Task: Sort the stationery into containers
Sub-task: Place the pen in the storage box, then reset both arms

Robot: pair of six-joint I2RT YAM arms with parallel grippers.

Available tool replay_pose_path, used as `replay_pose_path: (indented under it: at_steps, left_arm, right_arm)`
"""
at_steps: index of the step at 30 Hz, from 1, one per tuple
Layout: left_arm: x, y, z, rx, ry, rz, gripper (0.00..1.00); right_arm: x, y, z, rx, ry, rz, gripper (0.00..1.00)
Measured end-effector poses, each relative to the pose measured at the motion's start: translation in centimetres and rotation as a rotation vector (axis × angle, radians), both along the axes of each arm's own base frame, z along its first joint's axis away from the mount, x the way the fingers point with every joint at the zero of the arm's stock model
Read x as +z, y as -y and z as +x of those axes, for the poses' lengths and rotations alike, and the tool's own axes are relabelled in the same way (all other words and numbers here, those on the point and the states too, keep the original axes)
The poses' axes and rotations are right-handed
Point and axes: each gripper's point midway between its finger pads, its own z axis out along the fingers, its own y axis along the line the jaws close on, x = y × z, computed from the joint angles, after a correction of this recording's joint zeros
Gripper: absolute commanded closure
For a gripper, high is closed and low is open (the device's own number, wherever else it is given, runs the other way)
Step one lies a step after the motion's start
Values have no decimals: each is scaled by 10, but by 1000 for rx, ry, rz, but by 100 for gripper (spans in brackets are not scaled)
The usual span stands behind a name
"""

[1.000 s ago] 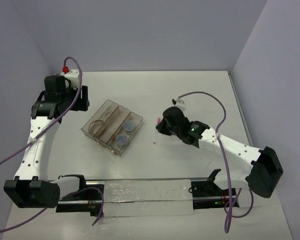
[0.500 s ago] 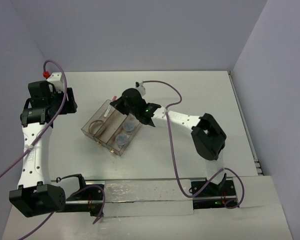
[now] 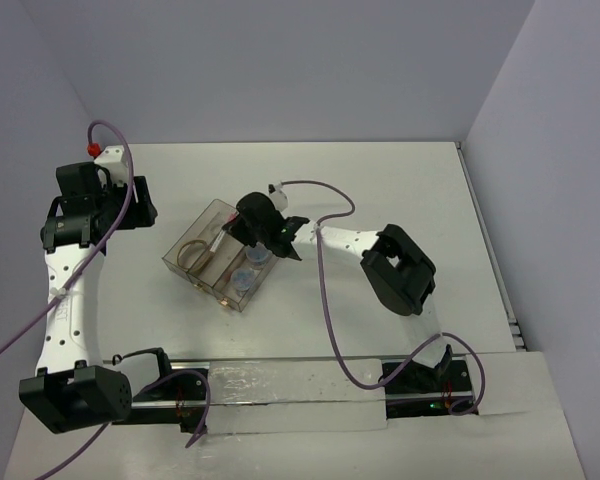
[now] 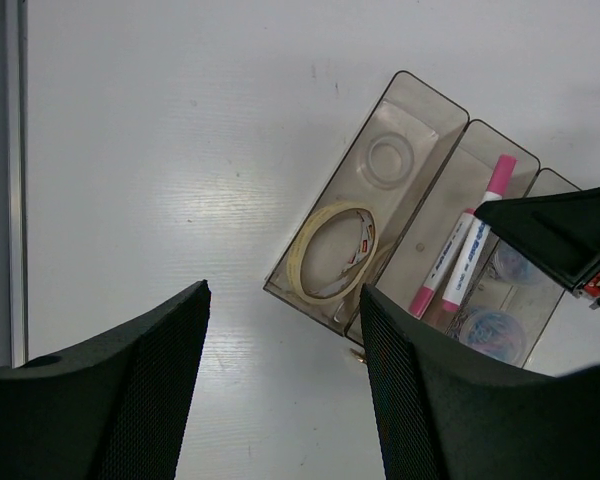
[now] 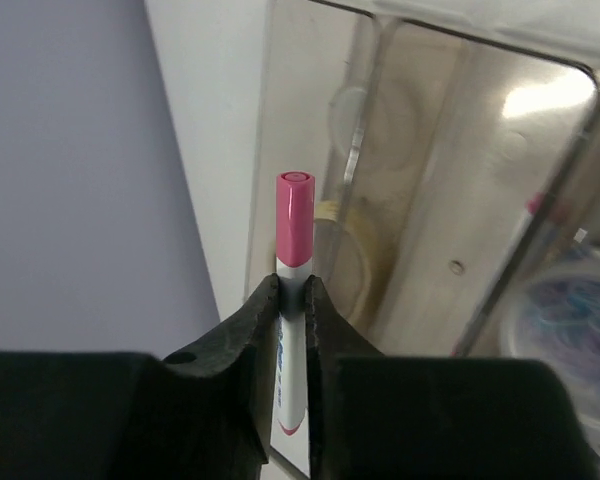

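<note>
White tabletop [image 3: 380, 180]: R gripper [image 5: 292, 290] clamps last pen [image 5: 295, 215], tray [image 4: 332, 188] directly beneath it; other pen [image 4: 438, 268], jars [image 4: 492, 332], band [image 4: 332, 250], tape ring [image 4: 390, 158] binned.

parts count, by kind.
tray [image 4: 435, 97]: 1, divided into 3 compartments.
pens: 2, listed as first pen [image 4: 435, 268] and second pen [image 4: 478, 242].
jars: 2, listed as first jar [image 4: 492, 330] and second jar [image 4: 518, 265].
band [image 4: 332, 252]: 1.
tape ring [image 4: 390, 158]: 1.
arms: 2, listed as left arm [image 3: 68, 280] and right arm [image 3: 345, 238].
claws: 2, listed as left claw [image 4: 282, 300] and right claw [image 5: 291, 288].
fingers [image 4: 110, 400]: 2 per claw.
cables [image 3: 323, 290]: 2, purple.
tabletop [image 3: 380, 190]: 1.
</note>
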Motion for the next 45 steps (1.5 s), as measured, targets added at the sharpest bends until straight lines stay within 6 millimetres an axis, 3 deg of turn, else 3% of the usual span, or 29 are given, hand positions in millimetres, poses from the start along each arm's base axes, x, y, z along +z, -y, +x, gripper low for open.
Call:
replay_pose_path:
  at_steps: [2, 4, 7, 13, 17, 21, 24, 27, 29, 31, 32, 33, 35, 37, 39, 42, 45]
  left_arm:
    - [-1, 0, 0, -1, -2, -2, 32]
    - [-2, 0, 1, -3, -6, -3, 32]
    - [-3, 1, 1, -4, -11, -5, 31]
    - [-3, 2, 1, -8, -11, -8, 29]
    - [-3, -1, 1, 1, -12, -2, 28]
    - [-2, -9, 1, 34, -6, 16, 26]
    - [0, -17, 0, 62, 2, 32, 27]
    - [-2, -21, 0, 77, -4, 38, 27]
    - [-7, -21, -2, 79, -15, 38, 27]
    - [-13, -21, -3, 80, -31, 37, 27]
    - [-17, -22, -4, 84, -40, 39, 27]
    - [-21, -24, -5, 90, -49, 43, 27]
    - [-29, -26, -7, 102, -70, 50, 27]
    - [-36, -32, -8, 122, -84, 61, 27]
    - [-44, -40, -11, 150, -99, 72, 27]
    - [-57, -57, -17, 210, -125, 78, 27]
    - [-70, -76, -23, 280, -142, 79, 27]
  right_arm:
    - [-11, 2, -5, 0, -29, -6, 59]
    - [-17, 3, -8, 2, -44, -12, 38]
    - [-17, 3, -9, 13, -40, -26, 26]
    - [4, 3, -5, 42, 28, -62, 20]
    - [45, 17, -9, 71, 132, -76, 15]
    - [116, 47, -15, 146, 326, -121, 11]
    - [160, 92, -13, 196, 448, -212, 5]
    - [161, 170, 7, 187, 428, -338, 5]
    - [139, 239, 26, 128, 352, -397, 5]
    - [92, 316, 29, 4, 219, -456, 5]
    - [67, 355, 21, -79, 142, -491, 4]
    - [54, 383, 9, -146, 93, -519, 4]
    - [24, 419, -24, -226, -5, -577, 1]
    - [30, 426, -39, -257, 36, -602, 0]
    - [51, 430, -47, -292, 118, -610, 0]
    - [88, 440, -48, -369, 252, -610, 0]
    - [104, 444, -47, -403, 312, -609, 0]
